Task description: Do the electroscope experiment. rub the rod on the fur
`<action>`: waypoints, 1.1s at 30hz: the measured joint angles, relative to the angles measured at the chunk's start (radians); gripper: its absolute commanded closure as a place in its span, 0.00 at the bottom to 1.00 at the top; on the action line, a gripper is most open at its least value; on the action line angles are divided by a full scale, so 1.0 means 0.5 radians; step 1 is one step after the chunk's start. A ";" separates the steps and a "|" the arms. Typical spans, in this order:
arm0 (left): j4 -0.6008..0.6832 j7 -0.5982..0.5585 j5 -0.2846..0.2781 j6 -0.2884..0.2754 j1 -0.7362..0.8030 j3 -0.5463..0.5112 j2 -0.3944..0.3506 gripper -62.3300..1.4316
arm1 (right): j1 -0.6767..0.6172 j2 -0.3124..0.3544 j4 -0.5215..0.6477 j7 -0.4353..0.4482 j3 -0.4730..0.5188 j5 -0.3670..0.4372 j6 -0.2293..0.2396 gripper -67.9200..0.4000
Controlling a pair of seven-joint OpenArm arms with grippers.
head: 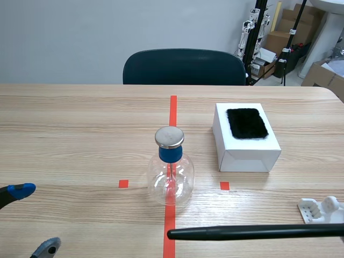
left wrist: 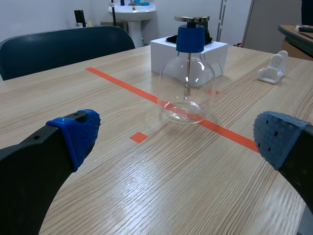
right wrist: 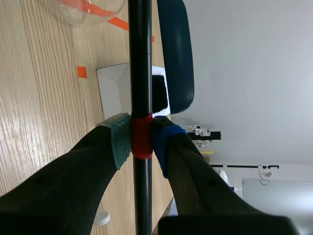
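Note:
A long black rod [head: 252,232] lies level above the table's near right part, its tip pointing left. My right gripper [right wrist: 142,137] is shut on the rod [right wrist: 140,58] at its red band. The black fur [head: 246,123] rests on top of a white box [head: 248,152] right of centre; the fur [right wrist: 160,93] shows beyond the rod in the right wrist view. The glass electroscope flask [head: 171,171], with blue collar and metal cap, stands on the orange tape line. My left gripper [left wrist: 178,134] hangs open and holds nothing, low at the near left, the flask [left wrist: 186,81] ahead of it.
A white plastic stand [head: 321,209] sits at the near right edge, also seen in the left wrist view [left wrist: 275,68]. A dark chair [head: 184,66] stands behind the table's far edge. Cardboard boxes [head: 325,75] and equipment stand beyond at the right.

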 measured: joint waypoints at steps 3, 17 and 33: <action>0.000 0.000 0.000 0.000 0.000 0.000 0.000 0.00 | 0.000 0.000 0.000 0.000 0.000 0.002 0.000 0.99; 0.000 0.000 0.000 0.000 0.000 0.000 0.000 0.00 | 0.000 -0.005 0.000 0.001 0.000 0.030 -0.034 0.99; 0.000 0.000 0.000 0.001 0.000 0.000 0.000 0.00 | 0.735 -0.027 0.000 -0.468 0.169 0.419 -0.036 0.99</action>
